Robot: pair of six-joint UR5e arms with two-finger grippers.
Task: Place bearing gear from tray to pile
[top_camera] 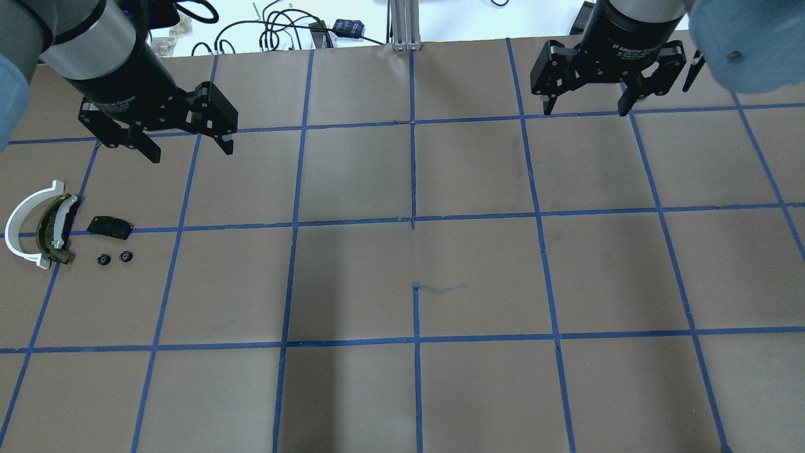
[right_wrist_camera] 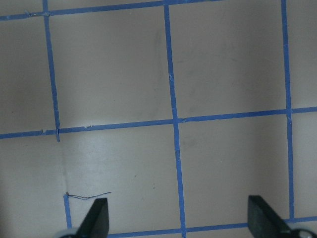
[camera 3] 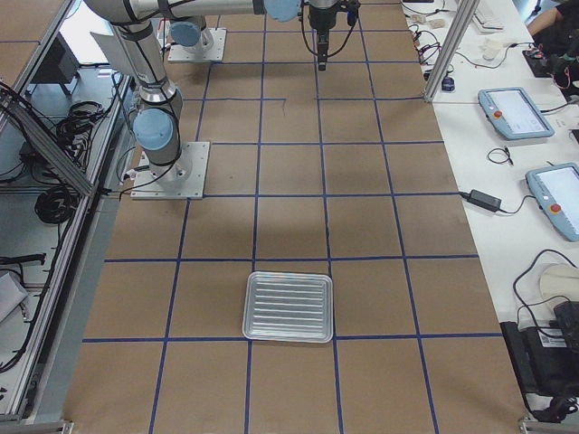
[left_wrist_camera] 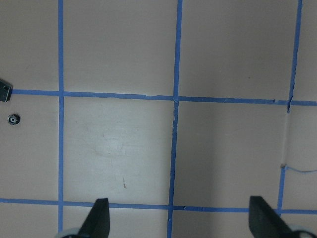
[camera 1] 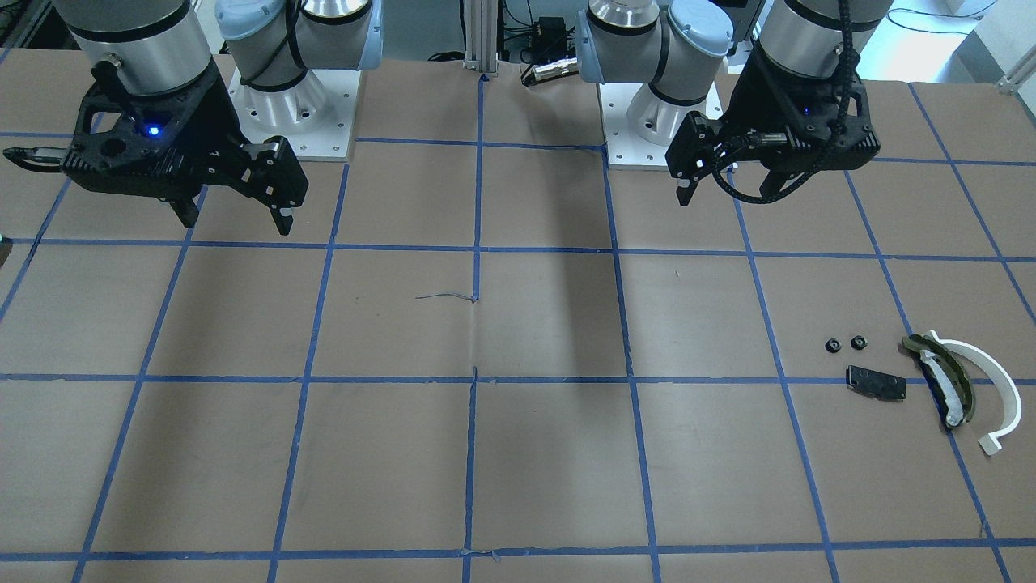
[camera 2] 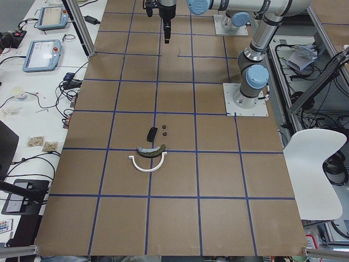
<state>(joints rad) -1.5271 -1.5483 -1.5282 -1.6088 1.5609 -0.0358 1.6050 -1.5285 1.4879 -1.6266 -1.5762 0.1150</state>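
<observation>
Two black gears (camera 1: 832,346) beside pile (camera 1: 944,379)

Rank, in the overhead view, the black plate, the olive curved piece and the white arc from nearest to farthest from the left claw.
From the left claw:
1. Black plate, rightmost of the three.
2. Olive curved piece, farther left.
3. White arc, outermost left.

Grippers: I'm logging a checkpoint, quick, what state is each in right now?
Left gripper: open, holding nothing.
Right gripper: open, holding nothing.
</observation>
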